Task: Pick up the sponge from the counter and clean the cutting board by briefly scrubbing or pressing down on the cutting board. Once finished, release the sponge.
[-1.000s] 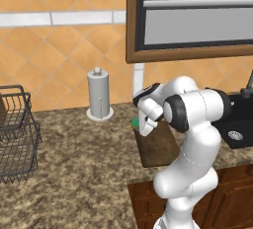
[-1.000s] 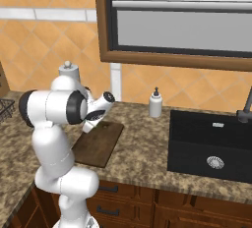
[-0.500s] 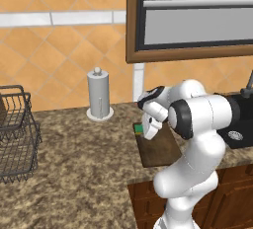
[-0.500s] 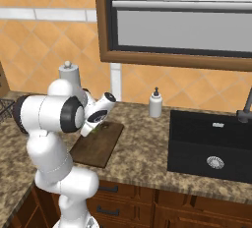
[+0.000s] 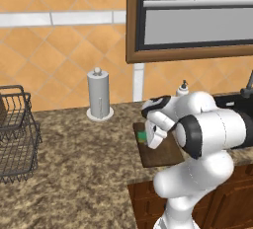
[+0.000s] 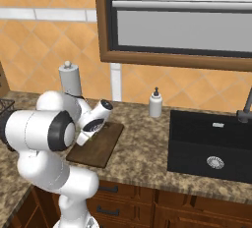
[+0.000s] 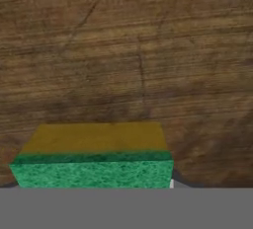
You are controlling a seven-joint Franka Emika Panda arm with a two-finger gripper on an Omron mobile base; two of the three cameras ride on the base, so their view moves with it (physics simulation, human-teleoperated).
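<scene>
My gripper (image 5: 146, 138) is shut on the sponge (image 5: 142, 136), a small green block held low over the left end of the cutting board (image 5: 164, 155). In the hand view the sponge (image 7: 94, 163) sits at the bottom, green side facing the camera and yellow face toward the dark wood of the cutting board (image 7: 143, 60) close behind it. Whether sponge and board touch cannot be told. From the right base view the gripper (image 6: 81, 140) hangs over the board's (image 6: 101, 148) left side, on the speckled counter (image 6: 142, 165). In the left base view the fingers partly hide the sponge.
A paper towel holder (image 5: 99, 95) stands at the back wall, and a wire basket (image 5: 15, 136) sits at the counter's far left. A white soap bottle (image 6: 155, 102) and a black sink (image 6: 211, 146) lie to the right of the board.
The hand has come down and toward the front with the sponge, from above the board's back edge to low over the board.
</scene>
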